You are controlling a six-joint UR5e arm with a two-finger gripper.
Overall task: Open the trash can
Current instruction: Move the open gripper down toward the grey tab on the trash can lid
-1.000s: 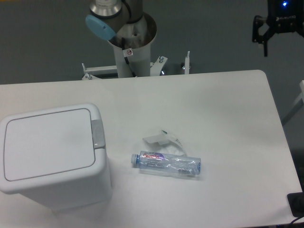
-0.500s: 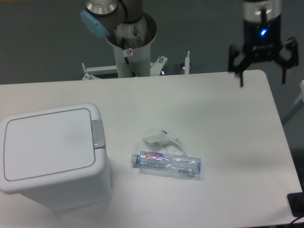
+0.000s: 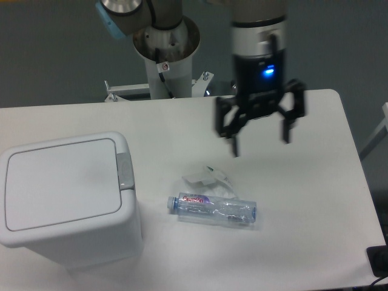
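Table: broad white rounded-corner tabletop [image 3: 303, 200], carrying everything here.
Trash can: large boxy white plastic bin with rounded corners [image 3: 70, 200] sits at the table's left front corner — flat hinged white lid [image 3: 60, 182] down flat, lying shut.
Button: small grey push-button [image 3: 125, 171] on the can's right rim, nothing touching it.
Arm: grey UR5e arm [image 3: 257, 36] reaches in from the top, blue light glowing on its wrist.
Gripper: black two-finger gripper [image 3: 259, 136] hangs over the table's middle rear, well apart from the can — fingers spread wide, nothing between them.
Bottle: clear plastic bottle with a red-printed label [image 3: 212, 210] lies on its side near the table's middle, right of the can.
Scrap: crumpled clear wrapper [image 3: 209, 179], possibly a bag, touching the bottle's far side.
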